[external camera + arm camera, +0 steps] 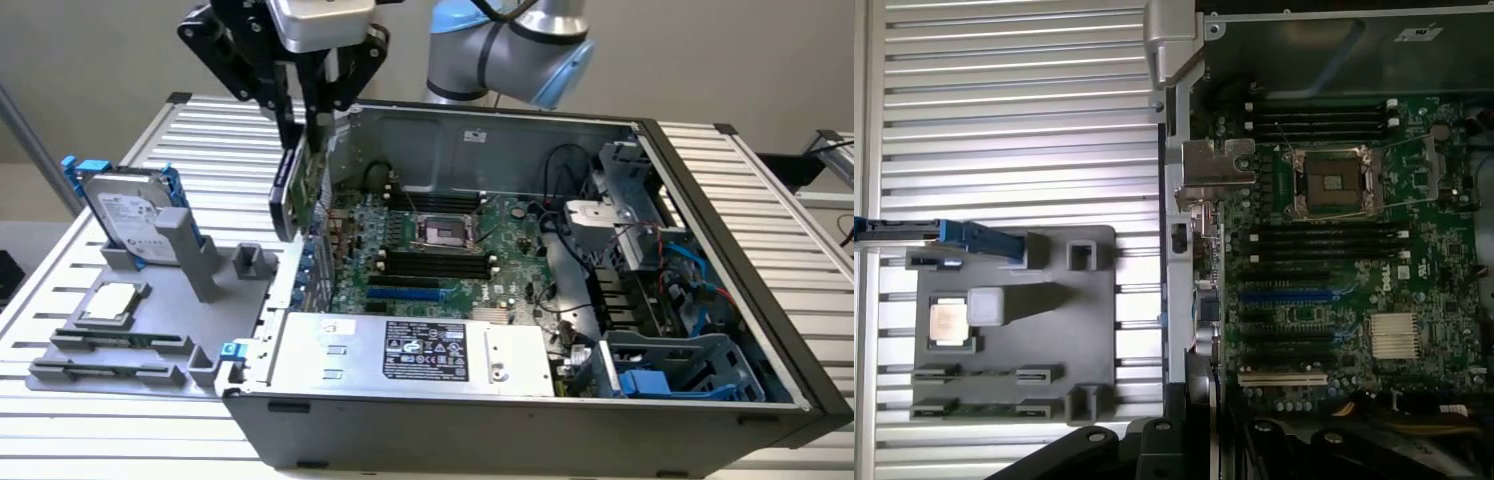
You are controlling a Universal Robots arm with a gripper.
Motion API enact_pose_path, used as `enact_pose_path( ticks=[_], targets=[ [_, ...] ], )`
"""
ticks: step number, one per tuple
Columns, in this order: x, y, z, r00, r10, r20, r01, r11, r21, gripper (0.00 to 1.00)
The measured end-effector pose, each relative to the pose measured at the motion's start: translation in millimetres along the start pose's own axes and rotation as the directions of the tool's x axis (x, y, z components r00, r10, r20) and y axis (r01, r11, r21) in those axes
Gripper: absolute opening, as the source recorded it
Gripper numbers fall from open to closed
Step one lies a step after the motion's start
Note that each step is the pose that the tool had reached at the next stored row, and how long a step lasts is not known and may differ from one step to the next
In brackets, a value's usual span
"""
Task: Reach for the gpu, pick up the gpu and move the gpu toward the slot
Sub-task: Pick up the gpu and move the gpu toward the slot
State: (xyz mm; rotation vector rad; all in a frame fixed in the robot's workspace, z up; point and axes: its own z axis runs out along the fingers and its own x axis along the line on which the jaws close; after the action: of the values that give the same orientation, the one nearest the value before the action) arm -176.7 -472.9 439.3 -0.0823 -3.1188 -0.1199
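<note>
My gripper (pixel 310 108) is shut on the gpu (pixel 296 185), a thin green card that hangs on edge from the black fingers (pixel 286 100). It is held over the open computer case's wall on the exterior view's left, above the motherboard's edge. In the wrist view the gpu (pixel 1201 290) appears edge-on, with its silver bracket (pixel 1216 168) at the far end and my gripper (pixel 1194 445) at the near end. The blue expansion slot (pixel 400 295) (pixel 1284 297) and a white slot (pixel 1282 379) lie on the motherboard (pixel 454 250), beside and below the card.
A grey fixture (pixel 134 345) on the slatted table holds a silver hard drive with blue rails (pixel 127 212) and a small square chip (pixel 110 303). Inside the case (pixel 747 300) are the CPU socket (pixel 445 232), a power supply (pixel 414 350) and cables.
</note>
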Motion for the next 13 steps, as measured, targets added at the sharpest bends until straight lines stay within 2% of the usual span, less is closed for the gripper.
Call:
enact_pose_path(
  ticks=[3, 13],
  targets=[
    [-13.4, 0.7, -0.1, 1.0, 0.0, -0.0004, 0.0, 1.0, -0.0022, 0.26],
    [-59.1, 4.6, 7.5, 1.0, 0.0, -0.0015, 0.0, 1.0, -0.0021, 0.26]
  ],
)
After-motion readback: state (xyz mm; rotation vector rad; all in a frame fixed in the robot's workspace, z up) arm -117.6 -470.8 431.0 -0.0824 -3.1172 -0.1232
